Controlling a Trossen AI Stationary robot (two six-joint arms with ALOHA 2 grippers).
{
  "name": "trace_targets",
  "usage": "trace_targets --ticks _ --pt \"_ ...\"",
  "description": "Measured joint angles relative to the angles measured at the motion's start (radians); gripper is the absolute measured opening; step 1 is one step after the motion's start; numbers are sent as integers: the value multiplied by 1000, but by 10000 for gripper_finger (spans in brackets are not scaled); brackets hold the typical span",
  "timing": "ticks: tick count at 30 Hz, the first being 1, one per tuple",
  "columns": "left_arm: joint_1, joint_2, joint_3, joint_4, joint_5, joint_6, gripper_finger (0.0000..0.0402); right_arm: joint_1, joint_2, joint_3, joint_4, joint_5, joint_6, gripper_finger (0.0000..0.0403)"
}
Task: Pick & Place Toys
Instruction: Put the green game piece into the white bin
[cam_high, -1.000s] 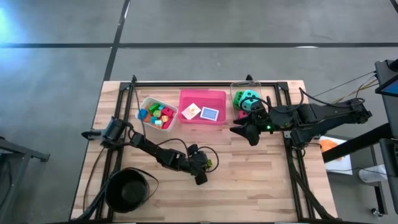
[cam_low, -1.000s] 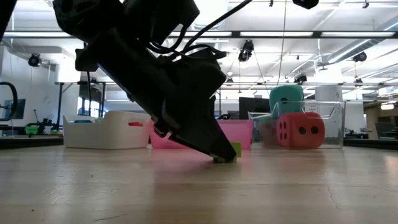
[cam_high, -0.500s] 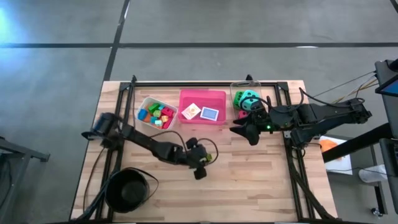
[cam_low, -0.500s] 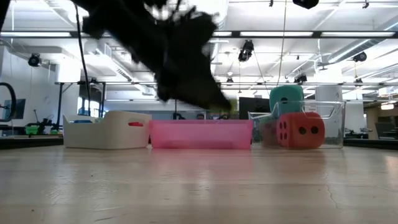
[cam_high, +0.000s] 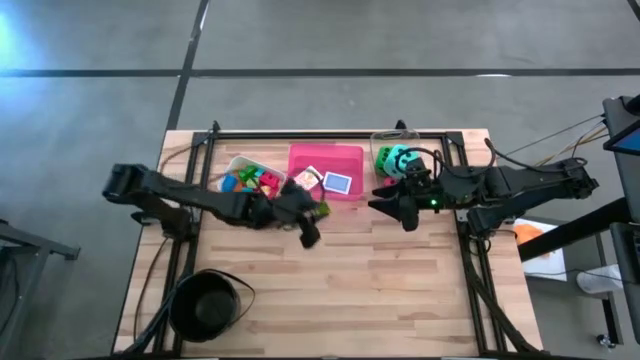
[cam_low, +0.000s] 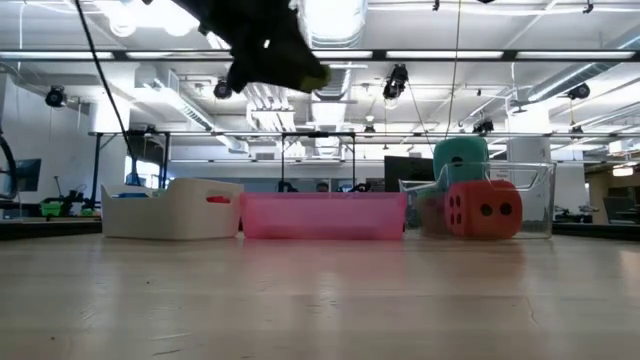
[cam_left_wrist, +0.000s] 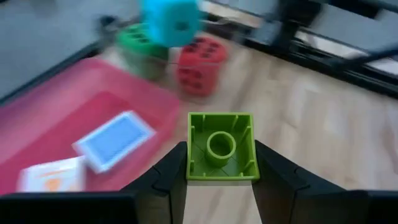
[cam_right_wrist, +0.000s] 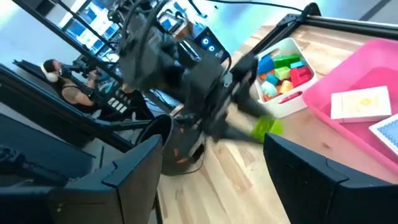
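Note:
My left gripper (cam_high: 314, 216) hangs above the table near the pink tray's (cam_high: 326, 160) front edge, shut on a small green block (cam_left_wrist: 220, 147). The block also shows in the right wrist view as the green block (cam_right_wrist: 267, 128). The pink tray holds two small cards (cam_high: 338, 183). Beside it on the left, a white tray (cam_high: 236, 165) is filled with bright little blocks (cam_high: 257, 183). Big dice (cam_high: 398, 160) sit in a clear tray on the pink tray's right. My right gripper (cam_high: 385, 208) waits open in the air near the dice, with nothing between its fingers. My left gripper pinches the green block by two opposite side walls (cam_left_wrist: 189, 155) between its two fingers (cam_left_wrist: 173, 174). The block's hollow underside faces the wrist camera. The fingers slant downward, coming from the table's left. The block is lifted clear of the table.
A black round bowl (cam_high: 205, 305) stands at the near left corner. In the low view the white tray (cam_low: 172, 208), the pink tray (cam_low: 323, 216) and the red die (cam_low: 483, 210) with a teal one (cam_low: 460, 158) on top line the far side. Bare wood lies in front.
My left gripper has risen from the table's middle with the green block, lifting it clear of the wood. It has swung toward the far edge, ending near the pink tray's front. Its fingers have stayed shut on the block.

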Motion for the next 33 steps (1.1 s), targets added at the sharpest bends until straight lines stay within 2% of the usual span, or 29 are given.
trace_targets --ticks 4,10,19,27,33 --pt "67 -93 -16 -141 -4 -70 135 -7 0 0 -5 1 -1 271" --pt "146 -213 -49 -329 -3 -89 135 -35 -1 0 -4 2 -6 271" --pt "251 -325 -120 -579 -3 -224 135 -92 -8 0 -6 -5 -6 271" --pt "346 -327 -206 -644 22 -340 135 -133 -14 0 -6 -53 -6 271" --pt "413 -327 -269 -616 125 -405 135 -134 -14 0 -7 -63 -6 271"
